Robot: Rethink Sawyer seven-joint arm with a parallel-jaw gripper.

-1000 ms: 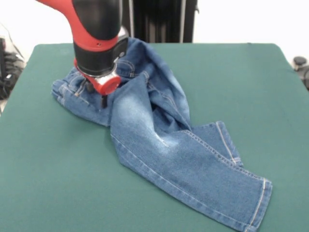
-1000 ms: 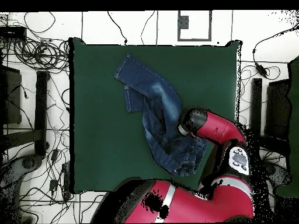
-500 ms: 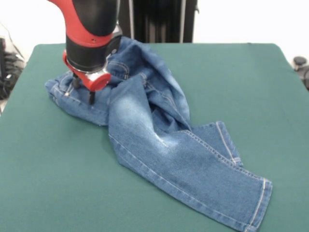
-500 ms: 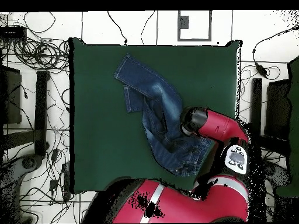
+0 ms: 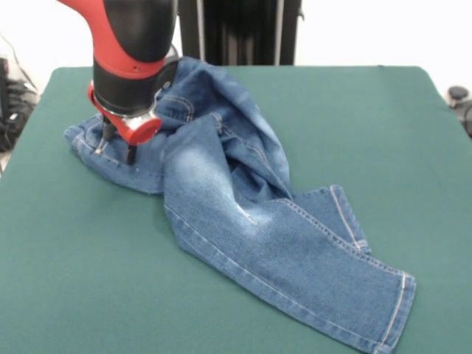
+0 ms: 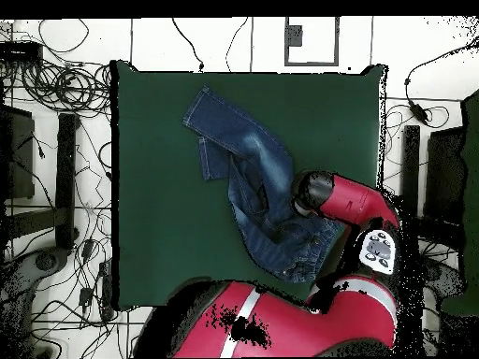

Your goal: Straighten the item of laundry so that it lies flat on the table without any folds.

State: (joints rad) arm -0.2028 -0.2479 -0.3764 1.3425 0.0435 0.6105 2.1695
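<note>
The item of laundry, a small pair of faded blue jeans, lies crumpled on the green table. Its waist end is bunched at the far left, and one leg runs flat toward the near right corner. My gripper is down on the waist end. Its two black fingers rest spread apart on the denim near the waistband. In the overhead view the jeans stretch diagonally across the table. There the arm's red wrist covers the gripper and part of the waist.
The red and black arm hangs over the far left of the table. Bare green cloth surrounds the jeans on all sides. In the overhead view, cables and stands lie on the floor beyond the table's edges.
My gripper has moved left in the front view. The waist end of the jeans came with it; the lower leg stayed put.
</note>
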